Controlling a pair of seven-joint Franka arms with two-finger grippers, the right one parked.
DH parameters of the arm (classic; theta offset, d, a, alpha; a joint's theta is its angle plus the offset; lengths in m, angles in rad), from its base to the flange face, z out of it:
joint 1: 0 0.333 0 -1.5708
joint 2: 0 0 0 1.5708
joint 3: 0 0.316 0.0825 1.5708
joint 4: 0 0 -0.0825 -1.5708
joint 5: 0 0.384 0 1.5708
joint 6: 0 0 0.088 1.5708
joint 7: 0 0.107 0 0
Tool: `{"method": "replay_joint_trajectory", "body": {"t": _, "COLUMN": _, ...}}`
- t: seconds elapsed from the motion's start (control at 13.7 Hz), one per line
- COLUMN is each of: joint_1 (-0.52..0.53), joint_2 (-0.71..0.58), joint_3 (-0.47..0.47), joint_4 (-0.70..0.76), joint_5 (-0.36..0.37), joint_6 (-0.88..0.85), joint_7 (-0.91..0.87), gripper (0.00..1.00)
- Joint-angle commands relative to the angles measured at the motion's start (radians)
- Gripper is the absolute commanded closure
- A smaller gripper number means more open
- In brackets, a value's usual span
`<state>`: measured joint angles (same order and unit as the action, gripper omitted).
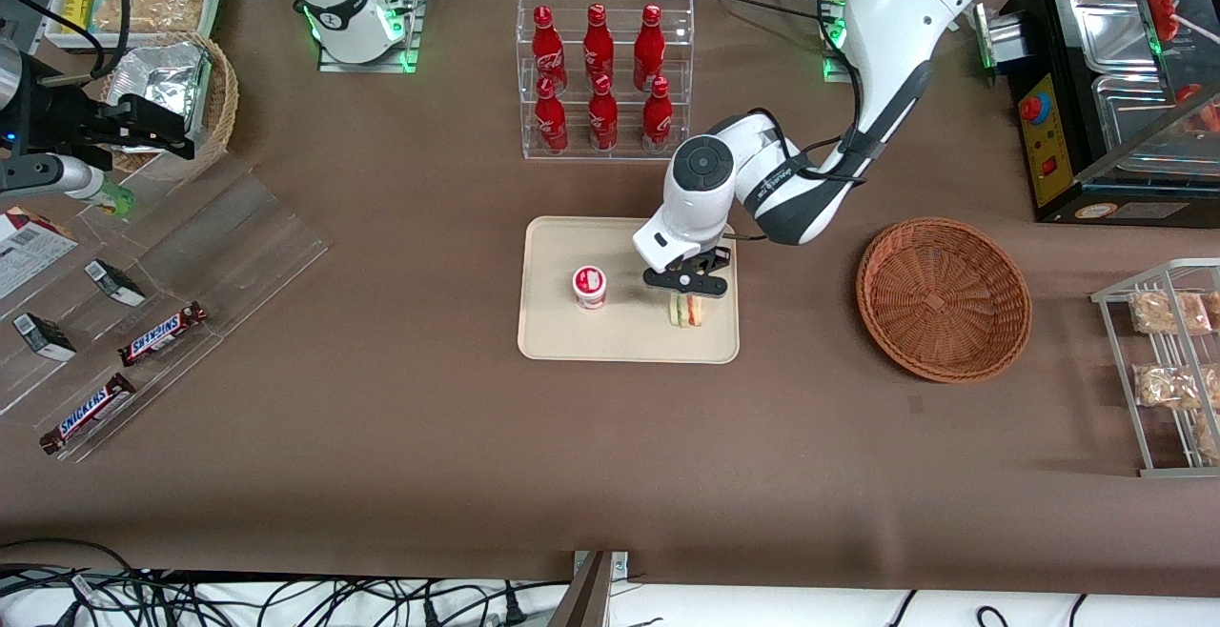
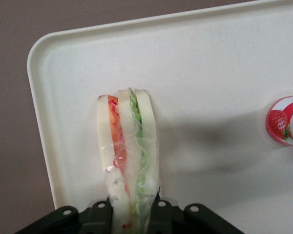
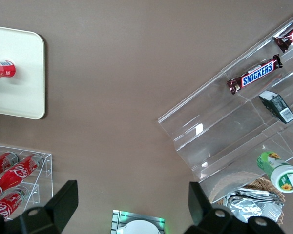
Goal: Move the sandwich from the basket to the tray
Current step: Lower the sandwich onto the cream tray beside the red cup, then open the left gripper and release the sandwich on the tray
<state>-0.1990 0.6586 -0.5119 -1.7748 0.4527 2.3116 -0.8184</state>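
Note:
The sandwich (image 1: 686, 313), a wrapped wedge of white bread with orange, red and green layers, stands on edge on the cream-beige tray (image 1: 620, 346), near the tray's end toward the working arm. My gripper (image 1: 688, 295) is directly above it, shut on the sandwich's upper part. In the left wrist view the sandwich (image 2: 128, 141) runs out from between the black fingers (image 2: 162, 214) over the tray (image 2: 210, 58) near a rounded corner. The reddish-brown wicker basket (image 1: 944, 298) sits empty beside the tray, toward the working arm's end.
A small strawberry cup (image 1: 590, 286) stands on the tray beside the sandwich. A clear rack of red cola bottles (image 1: 600, 74) is farther from the camera. A wire rack of snack packs (image 1: 1172, 360) and a black appliance (image 1: 1106, 84) are toward the working arm's end.

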Motion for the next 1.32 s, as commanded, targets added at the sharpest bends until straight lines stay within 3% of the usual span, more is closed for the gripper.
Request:
{"method": "replay_joint_trajectory", "body": {"t": 0.0, "joint_1": -0.008, "joint_2": -0.014, "joint_3": 0.006, "joint_4": 0.015, "joint_5": 0.027, "joint_6": -0.004, "joint_7": -0.065, "gripper": 0.11}}
{"method": "replay_joint_trajectory", "body": {"t": 0.07, "joint_1": -0.007, "joint_2": -0.033, "joint_3": 0.004, "joint_4": 0.017, "joint_5": 0.027, "joint_6": -0.011, "joint_7": -0.094, "gripper": 0.00}}
{"method": "replay_joint_trajectory", "body": {"t": 0.37, "joint_1": 0.039, "joint_2": -0.167, "joint_3": 0.001, "joint_4": 0.025, "joint_5": 0.001, "joint_6": -0.101, "joint_7": -0.131, "gripper": 0.00}}
{"method": "replay_joint_trajectory", "body": {"t": 0.73, "joint_1": 0.142, "joint_2": -0.359, "joint_3": -0.002, "joint_4": 0.025, "joint_5": -0.112, "joint_6": -0.247, "joint_7": -0.119, "gripper": 0.00}}
{"method": "replay_joint_trajectory", "body": {"t": 0.95, "joint_1": 0.194, "joint_2": -0.447, "joint_3": -0.002, "joint_4": 0.026, "joint_5": -0.143, "joint_6": -0.305, "joint_7": -0.119, "gripper": 0.00}}
{"method": "replay_joint_trajectory", "body": {"t": 1.24, "joint_1": 0.271, "joint_2": -0.523, "joint_3": 0.000, "joint_4": 0.038, "joint_5": -0.256, "joint_6": -0.400, "joint_7": 0.026, "gripper": 0.00}}
